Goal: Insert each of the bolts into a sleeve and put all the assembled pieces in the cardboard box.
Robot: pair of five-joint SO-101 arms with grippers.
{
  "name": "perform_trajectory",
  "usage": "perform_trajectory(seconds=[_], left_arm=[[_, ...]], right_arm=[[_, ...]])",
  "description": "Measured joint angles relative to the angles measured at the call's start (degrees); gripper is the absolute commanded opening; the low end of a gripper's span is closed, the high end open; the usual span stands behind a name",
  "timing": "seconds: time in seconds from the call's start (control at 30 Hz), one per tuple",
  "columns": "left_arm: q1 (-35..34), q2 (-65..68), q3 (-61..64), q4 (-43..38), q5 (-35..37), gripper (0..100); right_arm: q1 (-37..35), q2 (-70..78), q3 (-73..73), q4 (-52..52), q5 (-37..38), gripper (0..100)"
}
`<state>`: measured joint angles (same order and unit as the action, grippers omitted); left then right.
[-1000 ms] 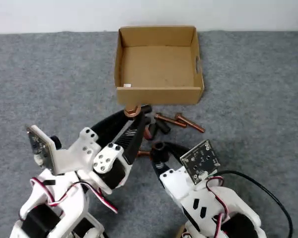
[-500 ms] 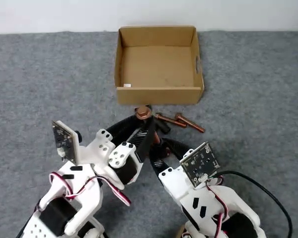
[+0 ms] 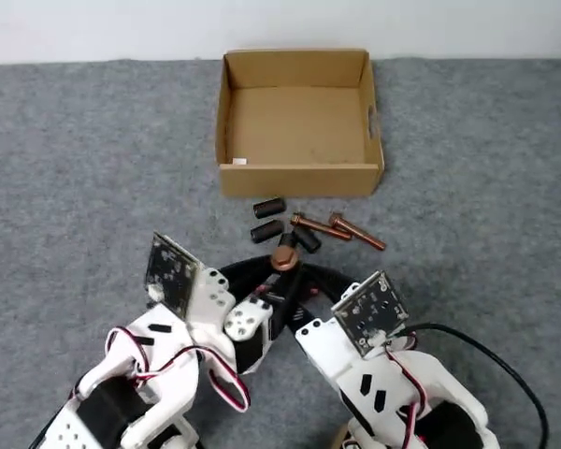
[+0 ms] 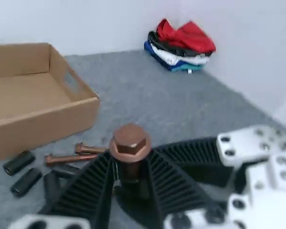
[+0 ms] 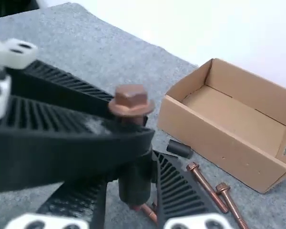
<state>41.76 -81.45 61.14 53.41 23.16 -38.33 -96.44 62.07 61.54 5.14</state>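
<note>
My left gripper (image 4: 131,175) is shut on the shank of a copper bolt (image 4: 129,142), which stands upright with its hex head above the fingers. In the high view the bolt (image 3: 283,258) sits where the two grippers meet, in front of the cardboard box (image 3: 299,178). My right gripper (image 5: 133,188) is shut on a black sleeve (image 5: 133,181) directly under the bolt head (image 5: 131,100), in line with it. How deep the shank goes, I cannot tell. Two more bolts (image 3: 320,227) (image 3: 357,231) and loose sleeves (image 3: 269,207) (image 3: 266,230) lie in front of the box.
The box (image 5: 231,119) is open-topped with nothing inside. Another sleeve (image 3: 308,239) lies by the bolts. A copper piece (image 5: 145,212) shows on the carpet under my right gripper. A pile of clothes (image 4: 181,45) lies far off by the wall.
My left arm has carried the bolt back from the box front to right over the right gripper's sleeve. Two sleeves it covered now show.
</note>
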Motion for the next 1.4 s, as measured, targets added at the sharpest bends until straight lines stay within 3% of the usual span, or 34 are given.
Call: perform_trajectory(seconds=[0.13, 0.4, 0.67, 0.73, 0.87, 0.9, 1.07, 1.27, 1.4], left_arm=[[-0.1, -0.1, -0.4, 3.2, -1.8, 27], [-0.8, -0.1, -2.8, 7.0, -4.5, 27], [-7.1, 0.0, -7.1, 11.5, -8.5, 26], [-10.0, 0.0, -7.4, 12.3, -9.4, 22], [-17.2, 0.0, -7.4, 15.7, -13.5, 1], [-19.1, 0.0, -6.9, 16.2, -15.2, 0], [-28.8, 0.4, 2.5, 15.6, -19.2, 0], [-39.4, 0.6, 16.6, 5.1, -19.4, 0], [-42.5, 0.6, 24.5, 0.3, -19.4, 0]], right_arm=[[0.4, 0.0, 0.2, 0.0, 0.1, 0.9], [0.0, -0.1, 0.2, 0.1, 0.3, 0.9], [0.2, -0.1, 0.1, 0.0, 0.3, 0.9], [1.1, -0.1, 0.4, 0.0, 0.3, 0.9], [7.0, -0.1, 2.3, 0.0, -0.4, 0.9], [8.8, -0.1, 2.3, 0.0, -1.1, 0.9], [16.4, 4.5, 2.3, 0.0, -4.5, 0.9], [20.2, 19.9, -2.5, -0.2, -11.5, 0.9], [22.2, 32.9, -9.8, -4.2, -14.3, 0.9]])
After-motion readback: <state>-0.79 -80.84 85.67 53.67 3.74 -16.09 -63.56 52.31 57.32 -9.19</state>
